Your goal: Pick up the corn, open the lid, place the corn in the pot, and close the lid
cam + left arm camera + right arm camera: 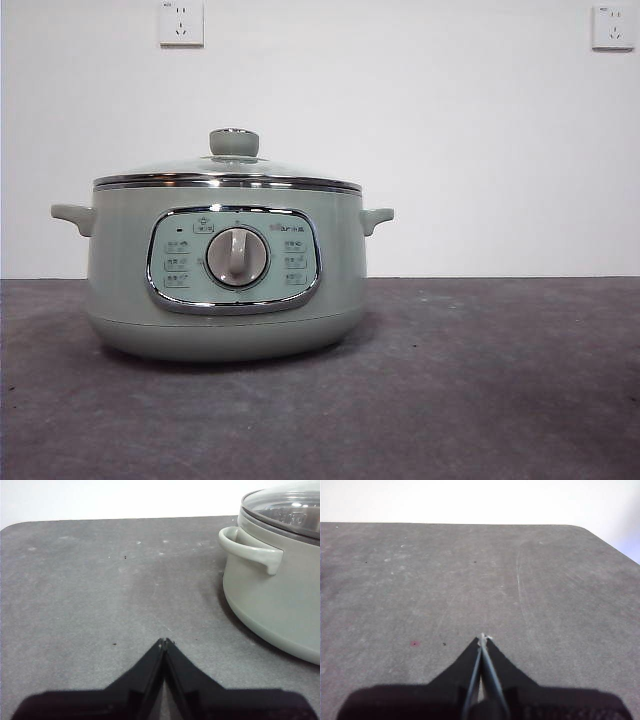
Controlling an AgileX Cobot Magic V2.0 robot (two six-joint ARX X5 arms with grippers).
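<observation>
One pot (pixel 225 275) stands on the desk (pixel 500 380), toward its back edge where the grey top meets the white wall (pixel 420 130), and left of the middle in the front view. One lid (pixel 228 172) sits flat on it, its steel rim resting all round the pot's top edge, with a single pale-green knob (pixel 234 142) upright at the centre. I count two side handles, one at each side just under the rim. The control panel (pixel 234 259) faces the front camera, with one dial (pixel 237 257) in its middle and small buttons to either side (too small to read).

My left tool (pixel 164 641) hangs low over bare desk with its two jaws pressed together at the tips, gripping nothing. The pot is near it but apart: my left wrist camera shows one handle (pixel 250 550), part of the green wall and a slice of the glass lid. Behind that stretch a rounded desk corner (pixel 10 530) shows.

My right tool (pixel 483 637) is likewise closed, tips meeting and nothing between them, over bare desk with another rounded corner (pixel 585 530) beyond it. No pot shows in that wrist view.

I cannot find the corn in any view; whether it lies inside the pot I cannot tell, since the glass shows only glare.

Two wall sockets (pixel 181 22) sit high on the wall, one above the pot and one near the right corner.
</observation>
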